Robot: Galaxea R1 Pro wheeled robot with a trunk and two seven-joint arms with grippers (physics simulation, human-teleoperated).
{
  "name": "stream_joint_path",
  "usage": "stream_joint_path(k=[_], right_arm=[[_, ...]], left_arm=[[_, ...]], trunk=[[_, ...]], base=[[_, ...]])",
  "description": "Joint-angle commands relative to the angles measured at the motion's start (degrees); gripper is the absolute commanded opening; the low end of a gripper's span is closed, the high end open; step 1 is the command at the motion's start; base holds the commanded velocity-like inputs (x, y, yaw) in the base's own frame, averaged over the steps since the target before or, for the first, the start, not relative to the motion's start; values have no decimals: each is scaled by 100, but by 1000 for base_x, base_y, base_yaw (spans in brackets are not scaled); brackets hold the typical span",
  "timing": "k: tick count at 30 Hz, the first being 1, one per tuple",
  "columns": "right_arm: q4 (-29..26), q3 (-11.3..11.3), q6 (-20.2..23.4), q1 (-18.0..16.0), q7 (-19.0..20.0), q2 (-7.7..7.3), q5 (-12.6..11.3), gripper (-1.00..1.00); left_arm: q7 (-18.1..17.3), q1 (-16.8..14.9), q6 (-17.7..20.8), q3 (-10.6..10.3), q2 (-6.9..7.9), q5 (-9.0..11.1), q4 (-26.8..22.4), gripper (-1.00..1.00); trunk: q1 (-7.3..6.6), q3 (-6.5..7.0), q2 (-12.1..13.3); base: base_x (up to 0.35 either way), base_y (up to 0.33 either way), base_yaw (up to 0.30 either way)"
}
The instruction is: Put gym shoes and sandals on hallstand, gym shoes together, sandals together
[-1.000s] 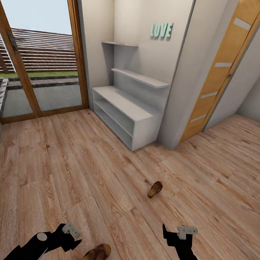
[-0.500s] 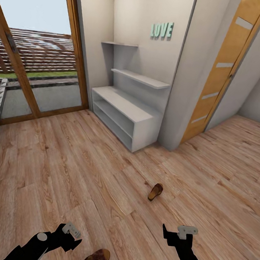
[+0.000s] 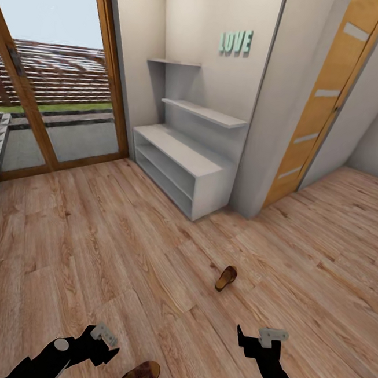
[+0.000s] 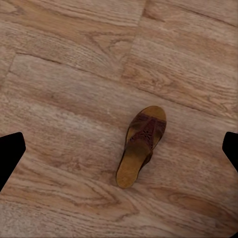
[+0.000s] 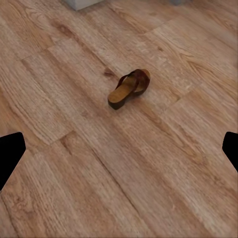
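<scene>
Left gripper (image 3: 105, 336) hangs low over the corridor floor (image 3: 90, 242) with its fingers spread wide and nothing between them; the left wrist view looks straight down on the near sandal (image 4: 141, 145), which lies flat, sole down, just beside that gripper on the side away from the hallstand (image 3: 183, 165). Right gripper (image 3: 260, 337) is likewise spread and empty, and its wrist camera looks toward the far sandal (image 5: 129, 88), which sits upright, sole down, and lies roughly midway between the right gripper and the hallstand.

The step in hand looks like the first pick, most likely the near sandal with the left arm. To do it well, I would bring the fingers down centred over the patterned strap, turn the wrist so the jaws close across the sandal's width rather than along its length, and go low enough to catch the sole edges before closing. The sandal is thin and flat, so a shallow grasp may slip off the upper.

Counted: two sandals, both on the floor and well apart from each other. One hallstand, with a bench top, open low shelves and two staggered upper shelves, none bearing shoes. Two grippers. One turquoise "LOVE" sign (image 3: 235, 43) above the hallstand. One wooden door (image 3: 323, 98) beside it, one glazed door (image 3: 55, 82) on its other side.
</scene>
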Motion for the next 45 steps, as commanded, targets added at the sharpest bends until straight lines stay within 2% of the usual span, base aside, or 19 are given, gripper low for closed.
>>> stream_joint_path(k=[1, 4, 9, 20, 24, 31, 37, 38, 45], right_arm=[[2, -2, -14, -3, -1, 0, 2, 100], [2, -3, -8, 0, 0, 0, 1, 100], [2, -3, -7, 0, 1, 0, 1, 100], [-3, -10, 116, -3, -3, 0, -7, 100], [-90, -31, 382, -1, 0, 0, -13, 100], [-1237, -363, 1262, -6, 11, 0, -15, 100], [-1968, -510, 2085, -6, 15, 0, -16, 100], [-2184, -536, 2437, -6, 18, 0, -14, 100], [-2264, -532, 2583, -6, 23, 10, -15, 100]], left_arm=[[-8, -2, -46, -3, 3, -58, 0, 100], [-12, -2, -226, -2, 7, -190, 59, 100], [-14, -2, -279, -9, 15, -320, 78, 100], [-18, -2, -290, -18, 17, -353, 86, 100], [-18, -2, -290, -14, 12, -353, 87, 100], [-18, -2, -290, -6, 2, -354, 92, 100], [-18, -2, -286, -2, 0, -354, 92, 100], [-18, -2, -283, -4, 0, -354, 91, 100], [-15, -2, -284, -9, 4, -360, 87, 100]], trunk=[[22, -30, -44], [88, -108, -164], [198, -242, -365], [439, -539, -806], [527, -648, -966], [681, -837, -1247], [813, -999, -1488], [835, -1026, -1528], [989, -1216, -1809]], base=[[0, 0, 0], [0, 0, 0], [0, 0, 0], [0, 0, 0], [0, 0, 0], [0, 0, 37], [0, 0, 59], [0, 0, 65], [0, 0, 67]])
